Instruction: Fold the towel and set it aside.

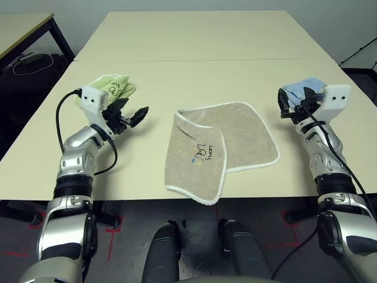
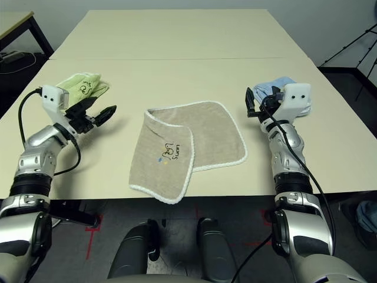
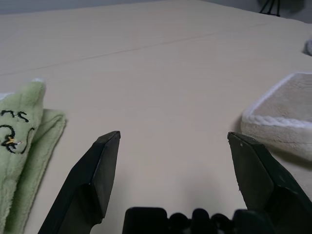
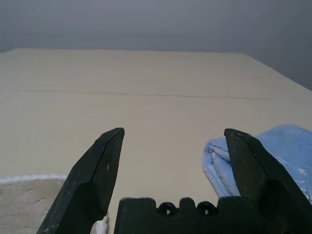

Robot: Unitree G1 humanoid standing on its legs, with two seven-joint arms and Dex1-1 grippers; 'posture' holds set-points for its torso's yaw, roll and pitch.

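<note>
**Beige towel lying folded at the near edge of the counter, both grippers empty**

The towel (image 1: 221, 150) is lying on the pale cream counter (image 1: 194, 41), close to the near edge and between the two arms. It is showing one fold: its left part is lapping over the rest, with the dark script logo facing up and the white stitched edging running round the outline. One lower corner is reaching right to the counter's near edge.

The left gripper (image 1: 134, 115) is hovering above the counter to the left of the towel, pointing toward it, its jaws standing wide apart and gripping nothing. Just behind it a light green folded towel (image 1: 112, 87) is resting on the counter. The right gripper (image 2: 254, 103) is hanging to the right of the towel, its jaws likewise spread wide and empty. A light blue folded towel (image 2: 277, 86) is sitting just beyond it.

The counter is running far back, with a seam crossing it behind the towels. A second table (image 1: 23, 26) is standing at the far left over a dark floor, where a cable is lying coiled. Red tape marks are showing on the floor below the near edge. A tripod leg (image 2: 347, 44) is standing at the far right.
</note>
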